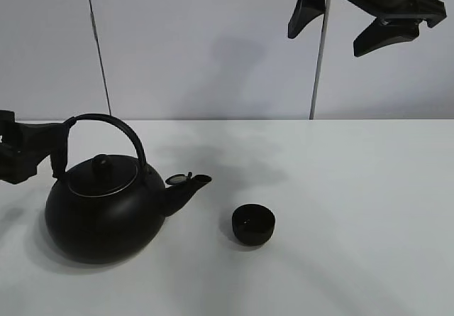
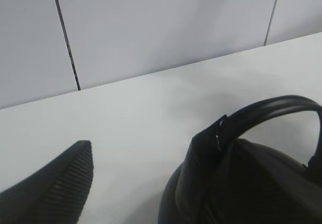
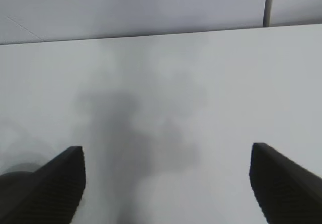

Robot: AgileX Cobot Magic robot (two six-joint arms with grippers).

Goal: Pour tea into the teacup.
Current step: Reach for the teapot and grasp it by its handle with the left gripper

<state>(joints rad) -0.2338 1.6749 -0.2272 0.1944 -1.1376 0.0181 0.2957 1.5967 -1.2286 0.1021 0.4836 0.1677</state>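
Teacup (image 1: pixel 253 224) stands on the bench (image 1: pixel 369 245), just right of kettle (image 1: pixel 106 213) spout (image 1: pixel 188 187) | left gripper (image 2: pixel 151 143) spread beside arched handle (image 1: pixel 117 126); right gripper (image 1: pixel 342 23) spread, high above | kettle looks heavy, rigid: best taken at handle's crown; cup light, easily tipped.

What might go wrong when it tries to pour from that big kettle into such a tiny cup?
The left claw sits open at the low end of the handle, not its top; gripped there, the kettle might swing.
The cup is tiny beside the spout, so tea may miss.
Nothing steadies the cup; the right claw hangs high, open.
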